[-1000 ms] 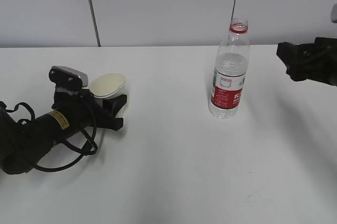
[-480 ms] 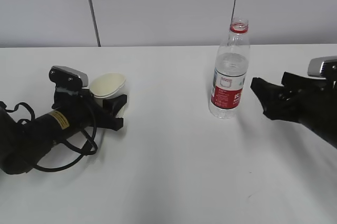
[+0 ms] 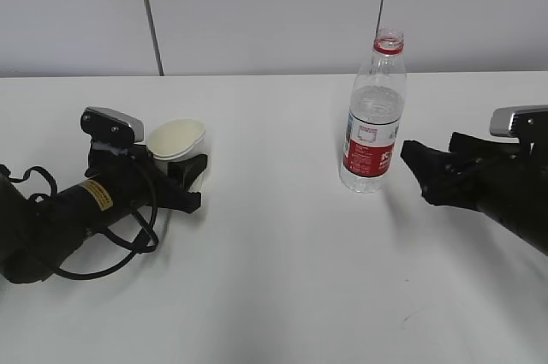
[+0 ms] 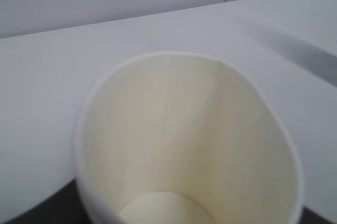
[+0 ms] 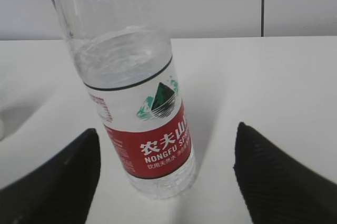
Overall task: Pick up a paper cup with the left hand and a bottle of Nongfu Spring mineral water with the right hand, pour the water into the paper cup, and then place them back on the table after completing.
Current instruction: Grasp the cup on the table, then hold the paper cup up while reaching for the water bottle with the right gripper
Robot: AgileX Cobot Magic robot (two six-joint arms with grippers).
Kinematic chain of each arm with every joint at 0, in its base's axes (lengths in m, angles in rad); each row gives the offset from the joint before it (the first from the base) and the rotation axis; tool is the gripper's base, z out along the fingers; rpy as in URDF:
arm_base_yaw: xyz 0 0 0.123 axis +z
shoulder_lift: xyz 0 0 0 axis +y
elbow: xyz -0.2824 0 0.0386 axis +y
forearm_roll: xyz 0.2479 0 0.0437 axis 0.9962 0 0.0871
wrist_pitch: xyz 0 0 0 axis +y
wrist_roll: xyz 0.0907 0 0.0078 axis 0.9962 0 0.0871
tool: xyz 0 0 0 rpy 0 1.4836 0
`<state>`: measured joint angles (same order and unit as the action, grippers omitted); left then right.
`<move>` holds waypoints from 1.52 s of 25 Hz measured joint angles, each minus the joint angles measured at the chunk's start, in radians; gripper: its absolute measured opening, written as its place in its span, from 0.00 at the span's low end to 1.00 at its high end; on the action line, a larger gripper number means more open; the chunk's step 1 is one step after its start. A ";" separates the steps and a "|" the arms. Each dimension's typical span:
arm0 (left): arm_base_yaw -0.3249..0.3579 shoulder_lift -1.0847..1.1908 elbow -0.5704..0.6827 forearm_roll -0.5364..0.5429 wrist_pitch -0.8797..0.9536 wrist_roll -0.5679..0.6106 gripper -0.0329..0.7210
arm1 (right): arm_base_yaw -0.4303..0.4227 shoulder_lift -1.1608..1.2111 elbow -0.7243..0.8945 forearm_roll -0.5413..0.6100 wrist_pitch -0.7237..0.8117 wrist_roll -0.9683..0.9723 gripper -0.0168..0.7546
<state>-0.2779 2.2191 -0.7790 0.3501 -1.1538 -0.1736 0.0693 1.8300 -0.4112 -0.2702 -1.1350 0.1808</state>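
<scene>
The paper cup (image 3: 176, 137) sits empty between the fingers of my left gripper (image 3: 195, 181), low at the left of the white table (image 3: 282, 278). The cup fills the left wrist view (image 4: 189, 139), with dark finger parts at its lower corners. The left arm has a yellow sticker (image 3: 95, 194). The Nongfu Spring bottle (image 3: 372, 124) stands upright without a cap, its clear water (image 3: 374, 107) up to the shoulder. My right gripper (image 3: 421, 169) is open just right of the bottle, apart from it. In the right wrist view the bottle (image 5: 139, 113) stands between the spread fingers (image 5: 63, 182).
A grey panelled wall (image 3: 257, 13) runs behind the table. Black cables (image 3: 128, 244) loop beside the left arm on the tabletop.
My right arm has come down and leftward from the upper right edge to just beside the bottle. The left arm, the cup and the bottle have not moved.
</scene>
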 joint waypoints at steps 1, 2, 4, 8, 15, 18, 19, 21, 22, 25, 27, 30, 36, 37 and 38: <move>0.000 0.000 0.000 0.001 0.000 0.000 0.52 | 0.000 0.002 -0.002 -0.015 0.000 0.000 0.78; 0.000 0.000 0.000 0.002 0.000 0.000 0.52 | 0.000 0.004 -0.009 -0.031 -0.002 0.000 0.78; 0.000 0.000 0.000 0.003 0.000 0.000 0.52 | 0.000 0.004 -0.022 -0.074 -0.002 0.000 0.80; 0.000 0.000 0.000 0.004 0.000 0.000 0.52 | 0.000 0.004 -0.061 -0.103 -0.004 0.000 0.85; 0.000 0.000 0.000 0.004 0.000 0.000 0.52 | 0.000 0.058 -0.144 -0.117 0.007 0.012 0.86; 0.000 0.000 0.000 0.004 0.000 0.000 0.52 | 0.000 0.106 -0.169 -0.120 0.006 0.032 0.86; 0.000 0.000 0.000 0.004 0.000 0.000 0.52 | 0.000 0.122 -0.179 -0.121 0.006 0.034 0.86; 0.000 0.000 0.000 0.004 0.000 0.000 0.52 | 0.003 0.146 -0.204 -0.121 0.006 0.036 0.86; 0.000 0.000 0.000 0.004 0.000 0.000 0.52 | 0.006 0.160 -0.216 -0.122 0.006 0.039 0.86; 0.000 0.000 0.000 0.005 0.000 0.000 0.52 | 0.023 0.203 -0.258 -0.123 0.006 0.053 0.86; 0.000 0.000 0.000 0.005 -0.001 0.000 0.52 | 0.031 0.228 -0.286 -0.123 0.006 0.057 0.86; 0.000 0.000 0.000 0.005 -0.001 0.000 0.52 | 0.040 0.254 -0.324 -0.123 0.006 0.061 0.86; 0.000 0.000 0.000 0.005 -0.001 0.000 0.52 | 0.044 0.293 -0.380 -0.123 0.003 0.065 0.86; 0.000 0.000 0.000 0.005 -0.001 0.000 0.52 | 0.044 0.296 -0.385 -0.123 -0.001 0.065 0.86; 0.000 0.000 0.000 0.005 -0.001 0.000 0.52 | 0.044 0.298 -0.384 -0.123 -0.003 0.065 0.85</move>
<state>-0.2779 2.2191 -0.7790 0.3548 -1.1549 -0.1736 0.1137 2.1277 -0.7955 -0.3936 -1.1384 0.2456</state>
